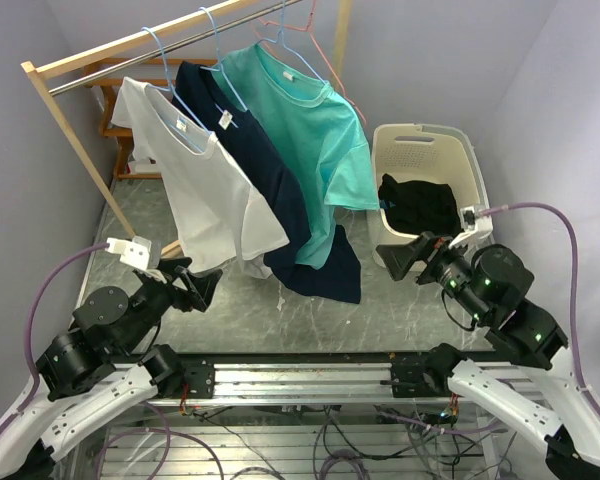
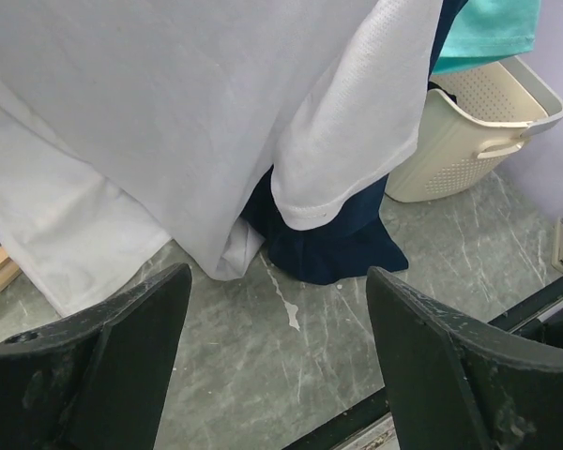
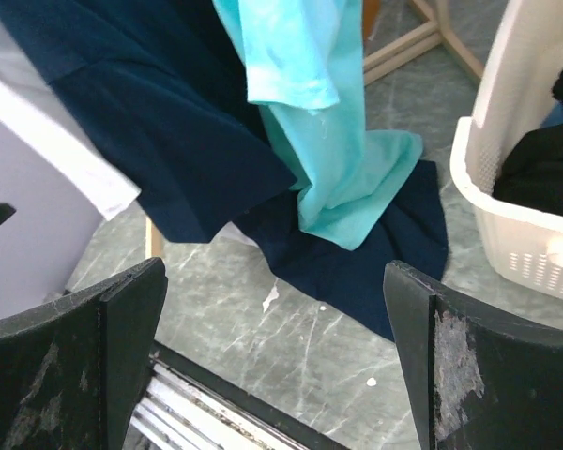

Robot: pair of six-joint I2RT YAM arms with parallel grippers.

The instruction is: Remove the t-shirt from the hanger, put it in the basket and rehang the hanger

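Three t-shirts hang on wire hangers from a wooden rack (image 1: 130, 45): a white one (image 1: 195, 180), a navy one (image 1: 280, 200) and a teal one (image 1: 315, 130). The white shirt fills the left wrist view (image 2: 150, 112), with the navy hem (image 2: 333, 244) behind it. The right wrist view shows the navy shirt (image 3: 169, 159) and the teal shirt (image 3: 328, 159). My left gripper (image 1: 202, 287) is open and empty, raised, just below the white shirt's hem. My right gripper (image 1: 405, 255) is open and empty, right of the navy hem.
A white laundry basket (image 1: 450, 150) with a black garment (image 1: 420, 205) in it stands at the right. It shows in the left wrist view (image 2: 479, 122) and in the right wrist view (image 3: 516, 141). A metal rail (image 1: 300, 375) runs along the near edge.
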